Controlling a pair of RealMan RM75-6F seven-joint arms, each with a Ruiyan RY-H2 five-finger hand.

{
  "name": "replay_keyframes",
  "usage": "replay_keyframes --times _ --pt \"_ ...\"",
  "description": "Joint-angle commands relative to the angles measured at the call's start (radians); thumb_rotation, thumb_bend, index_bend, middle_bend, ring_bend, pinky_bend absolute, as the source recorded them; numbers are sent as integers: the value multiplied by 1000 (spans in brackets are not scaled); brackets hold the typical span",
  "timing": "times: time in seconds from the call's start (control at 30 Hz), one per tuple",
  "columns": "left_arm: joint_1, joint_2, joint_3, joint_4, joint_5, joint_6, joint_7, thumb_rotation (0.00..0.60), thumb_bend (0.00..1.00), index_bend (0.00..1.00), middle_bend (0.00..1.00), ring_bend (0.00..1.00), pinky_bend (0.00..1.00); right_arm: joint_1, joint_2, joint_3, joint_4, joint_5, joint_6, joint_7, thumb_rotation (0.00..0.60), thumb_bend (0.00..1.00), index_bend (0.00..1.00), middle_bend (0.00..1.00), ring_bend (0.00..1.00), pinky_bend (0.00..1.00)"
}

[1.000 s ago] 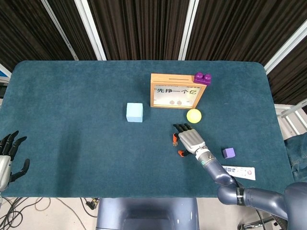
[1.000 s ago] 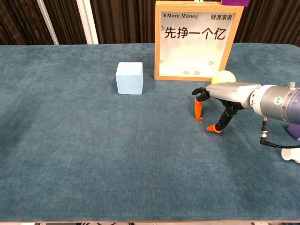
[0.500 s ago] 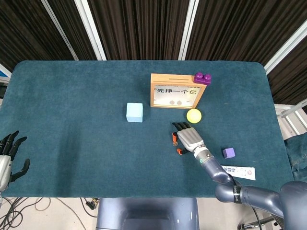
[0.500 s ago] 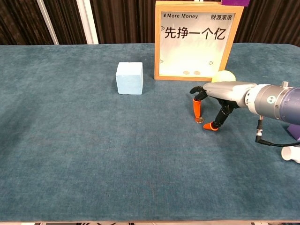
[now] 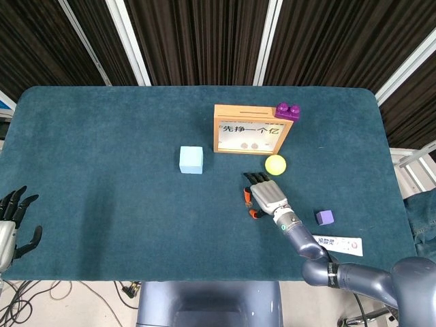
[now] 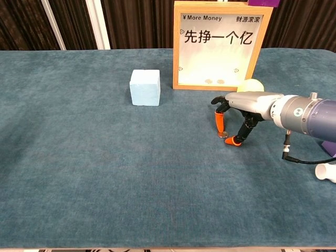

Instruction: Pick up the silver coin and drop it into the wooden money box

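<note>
The silver coin (image 6: pixel 224 135) lies on the teal cloth in front of the wooden money box (image 6: pixel 218 47) (image 5: pixel 247 129), whose slot runs along its top. My right hand (image 6: pixel 247 105) (image 5: pixel 267 196) arches over the coin, with an orange-tipped finger on its left and the orange-tipped thumb coming in from the right. The coin is not yet pinched between them and still rests on the cloth. The head view shows the coin at that hand's left edge. My left hand (image 5: pixel 13 218) hangs at the table's near left corner with its fingers spread, holding nothing.
A yellow ball (image 5: pixel 275 163) (image 6: pixel 251 85) sits just behind my right hand. A light blue cube (image 5: pixel 191 160) (image 6: pixel 145 87) stands left of the box. A purple brick (image 5: pixel 287 111) rests on the box's right corner. A small purple cube (image 5: pixel 324 217) and a white label (image 5: pixel 338 244) lie to the right.
The right hand's thumb has slid left toward the finger, narrowing the gap around the coin. The hand has shifted slightly left. The left hand has not moved.
</note>
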State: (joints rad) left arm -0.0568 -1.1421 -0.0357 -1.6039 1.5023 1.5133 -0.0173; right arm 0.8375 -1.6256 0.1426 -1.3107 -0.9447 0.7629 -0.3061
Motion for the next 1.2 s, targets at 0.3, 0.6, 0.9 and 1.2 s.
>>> replay_keyframes --times 0.3,0.6,0.9,1.2 --pt "0 1 0 -1 -1 -2 -1 600 425 181 6 0 97 3 -19 6 24 -11 2 11 600 407 418 3 0 0" --pt "0 2 1 -2 -2 -3 -2 600 425 182 5 0 97 0 -39 21 43 -19 21 26 600 550 475 3 0 0" --pt "0 4 1 -4 -5 -6 -1 600 425 183 6 0 97 -6 -42 21 58 -34 26 34 600 598 484 3 0 0" --pt "0 7 2 -9 -10 -10 3 600 425 187 6 0 97 -14 -47 29 67 -63 40 57 600 613 553 3 0 0"
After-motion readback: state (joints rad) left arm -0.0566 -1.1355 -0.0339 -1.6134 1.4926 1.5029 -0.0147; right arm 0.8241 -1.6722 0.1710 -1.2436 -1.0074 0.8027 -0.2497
